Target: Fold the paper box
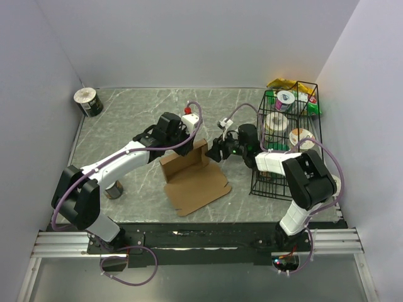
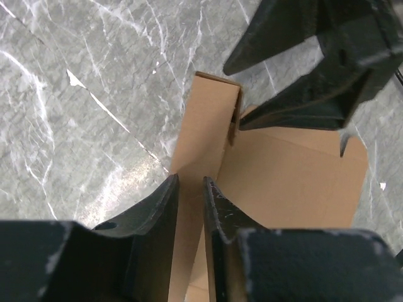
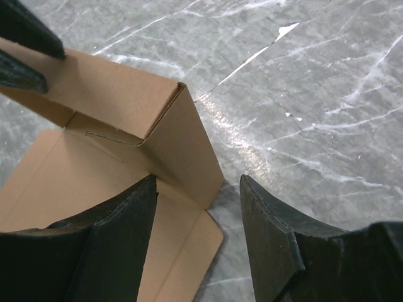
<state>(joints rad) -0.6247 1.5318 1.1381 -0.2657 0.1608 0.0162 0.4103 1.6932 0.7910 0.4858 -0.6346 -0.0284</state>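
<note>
Plain brown cardboard paper box (image 1: 192, 179), mid-bench: raised flap under left gripper (image 2: 190, 189), seen in left wrist view; right gripper (image 3: 198, 207) spread, empty.

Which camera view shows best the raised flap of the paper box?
The right wrist view: part of the raised flap and its folded corner show. The left wrist view sees it edge-on under the left gripper fingers. The top view shows the paper box small, partly behind arms.
</note>
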